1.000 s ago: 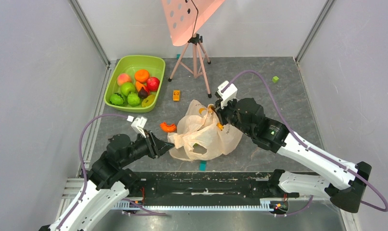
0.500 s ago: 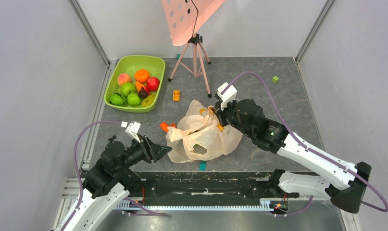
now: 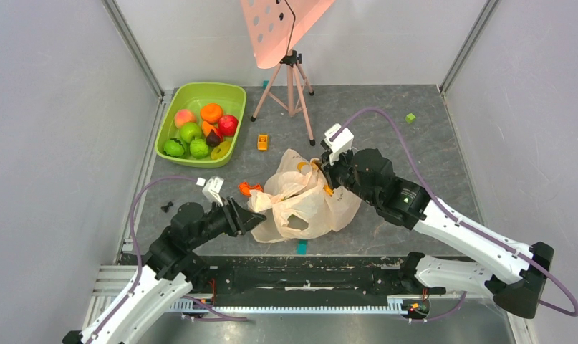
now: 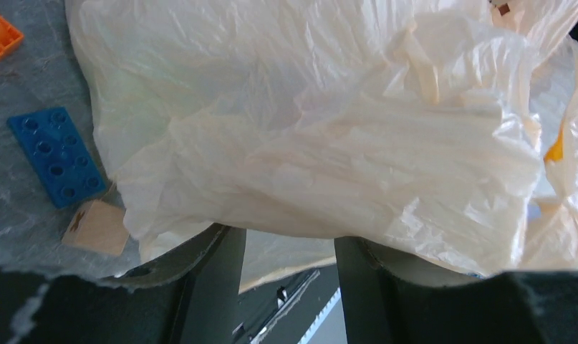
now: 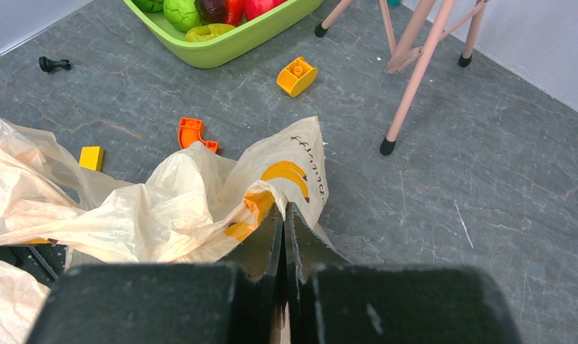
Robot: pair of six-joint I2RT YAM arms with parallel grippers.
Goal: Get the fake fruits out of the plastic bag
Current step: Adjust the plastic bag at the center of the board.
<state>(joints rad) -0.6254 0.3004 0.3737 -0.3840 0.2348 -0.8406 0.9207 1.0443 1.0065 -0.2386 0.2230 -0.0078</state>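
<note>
Lime-green tub: a rigid lime-green plastic tub (image 3: 232, 93) is seen at the far left of the grey table (image 3: 415, 165), well apart from the bag.
Fake fruits: the small glossy plastic fake fruits (image 3: 211, 112) are gathered inside that tub; a peach, an orange, a red apple, several green ones and a dark purple one can be made out.
Left gripper: the left gripper (image 3: 257, 219) is set against the bag's left edge. Its jaws are held apart at a middling width, with the film draped over the fingertips (image 4: 215, 251).
Orange arc: a flat orange arc-shaped toy piece (image 3: 248, 189) is laid just beside the bag's upper left edge.
Plastic bag: the large, thin, crinkly, translucent pale peach plastic bag (image 3: 307, 204) is spread crumpled mid-table between the two grippers. A dark patch is seen in its near side; what it is cannot be told.
Teal block: a small teal toy block (image 3: 301, 246) is placed near the bag's near edge.
Right gripper: the right gripper (image 5: 283, 215) is closed flat on the bag's far right corner, beside the yellow-orange printed marks (image 5: 286, 172).
Green cube: a small green cube (image 3: 410, 118) is left at the far right.
</note>
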